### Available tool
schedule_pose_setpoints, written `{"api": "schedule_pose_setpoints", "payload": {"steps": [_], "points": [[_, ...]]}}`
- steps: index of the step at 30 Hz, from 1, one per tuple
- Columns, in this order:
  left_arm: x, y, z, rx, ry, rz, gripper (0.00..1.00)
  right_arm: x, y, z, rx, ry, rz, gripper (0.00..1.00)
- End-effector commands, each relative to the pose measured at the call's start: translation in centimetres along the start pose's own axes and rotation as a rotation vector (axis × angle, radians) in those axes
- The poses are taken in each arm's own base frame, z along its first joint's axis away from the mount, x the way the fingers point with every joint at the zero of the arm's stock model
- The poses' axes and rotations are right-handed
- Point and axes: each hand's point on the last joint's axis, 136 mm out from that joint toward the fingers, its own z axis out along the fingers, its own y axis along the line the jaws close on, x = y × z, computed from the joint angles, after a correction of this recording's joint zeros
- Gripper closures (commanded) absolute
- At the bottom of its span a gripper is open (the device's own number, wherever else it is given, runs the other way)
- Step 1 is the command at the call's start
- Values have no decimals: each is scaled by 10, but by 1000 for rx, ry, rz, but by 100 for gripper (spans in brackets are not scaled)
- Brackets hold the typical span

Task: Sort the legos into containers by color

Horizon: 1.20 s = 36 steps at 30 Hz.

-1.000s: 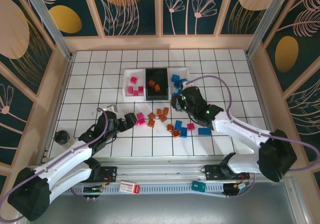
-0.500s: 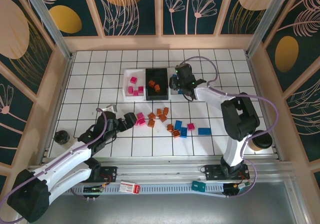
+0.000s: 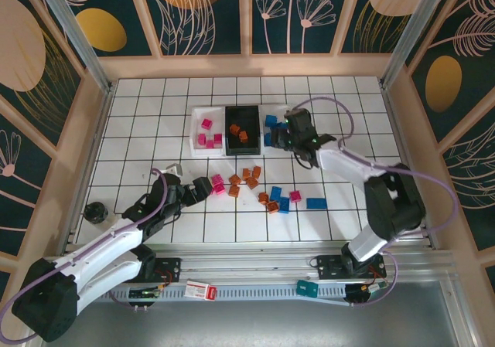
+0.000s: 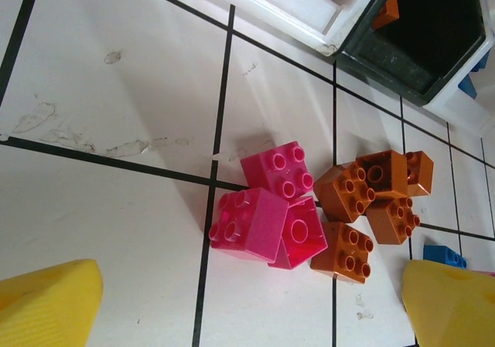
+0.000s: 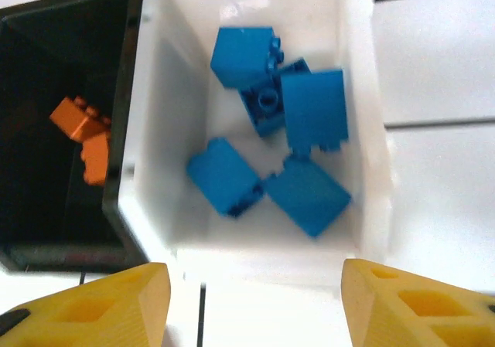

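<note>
The right gripper [image 5: 255, 304] is hovering over the near edge of the right white tray [image 5: 360, 146], its yellow fingers [image 5: 116, 301] standing apart with nothing between them. Five blue legos [image 5: 308, 195] are lying bunched together inside that tray. Beside it, the black tray [image 5: 46, 200] is holding two orange legos [image 5: 81, 127]. In the top view the left white tray [image 3: 197, 127] is carrying pink legos [image 3: 206, 123], three or perhaps four. The left gripper [image 4: 251, 293] is hanging low over the table [image 4: 116, 92], jaws spread wide and empty, facing three loose pink legos [image 4: 247, 223] that are touching one another and five loose orange legos [image 4: 348, 192] crowding just beside them. Three loose blue legos [image 3: 316, 203] are lying further right.
</note>
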Motion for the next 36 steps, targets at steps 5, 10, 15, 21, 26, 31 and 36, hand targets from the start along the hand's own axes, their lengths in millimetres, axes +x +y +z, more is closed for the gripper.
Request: {"api": "schedule_pose_setpoints", "payload": {"steps": [5,10,15,21,26,31,36], "points": [[3,-1,4,25,0,0,1,93,-46,-50,82,126,95,39],[5,1,8,26,3,0,1,125,-70,-75,119,147,181,39],[9,3,13,21,16,-1,2,149,-91,-85,207,198,281,38],[11,7,13,20,16,0,1,157,-94,-98,248,251,376,36],[12,7,14,23,12,-1,2,182,-87,-102,210,351,474,36],[14,12,15,18,10,-5,1,186,-80,-98,175,371,549,34],[16,13,14,16,12,-3,2,189,-90,-91,200,395,635,31]]}}
